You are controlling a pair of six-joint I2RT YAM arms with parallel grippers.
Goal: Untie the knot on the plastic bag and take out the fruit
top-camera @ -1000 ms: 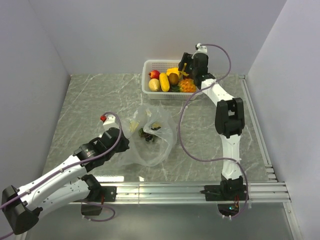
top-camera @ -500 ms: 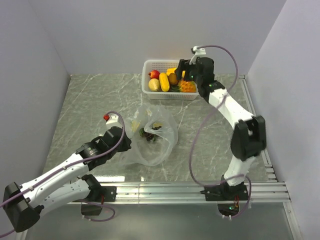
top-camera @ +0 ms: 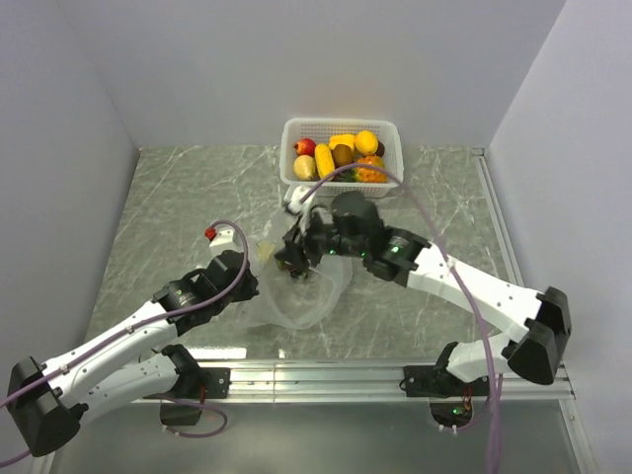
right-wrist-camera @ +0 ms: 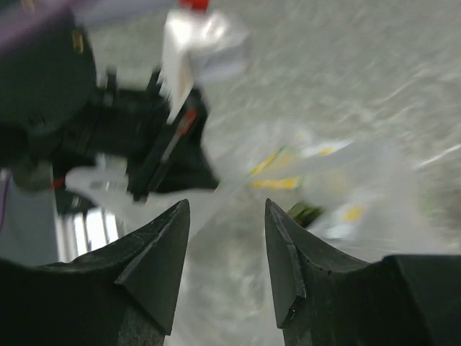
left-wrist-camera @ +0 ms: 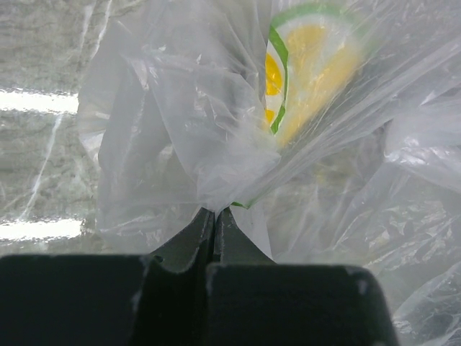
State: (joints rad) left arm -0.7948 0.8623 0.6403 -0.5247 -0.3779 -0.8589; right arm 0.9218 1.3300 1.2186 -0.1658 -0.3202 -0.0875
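The clear plastic bag (top-camera: 296, 308) lies crumpled in the middle of the table. My left gripper (top-camera: 247, 286) is shut on a fold of its left edge; the left wrist view shows the jaws (left-wrist-camera: 215, 210) pinching the film below a yellow and green lemon print (left-wrist-camera: 310, 65). My right gripper (top-camera: 293, 259) hangs open over the bag's top, and in its own view (right-wrist-camera: 225, 209) the jaws are spread and empty above the blurred bag (right-wrist-camera: 317, 162). A dark fruit (right-wrist-camera: 306, 213) shows dimly inside. Several fruits (top-camera: 341, 156) sit in the white basket (top-camera: 387, 128).
The white basket stands at the back centre by the wall. The left arm (right-wrist-camera: 108, 122) with its white wrist camera is close in front of my right gripper. A metal rail (top-camera: 375, 375) runs along the near edge. Walls close in on three sides.
My right arm has swung from the basket at the back down and left to the bag, its gripper open. The left gripper has kept its hold on the bag.
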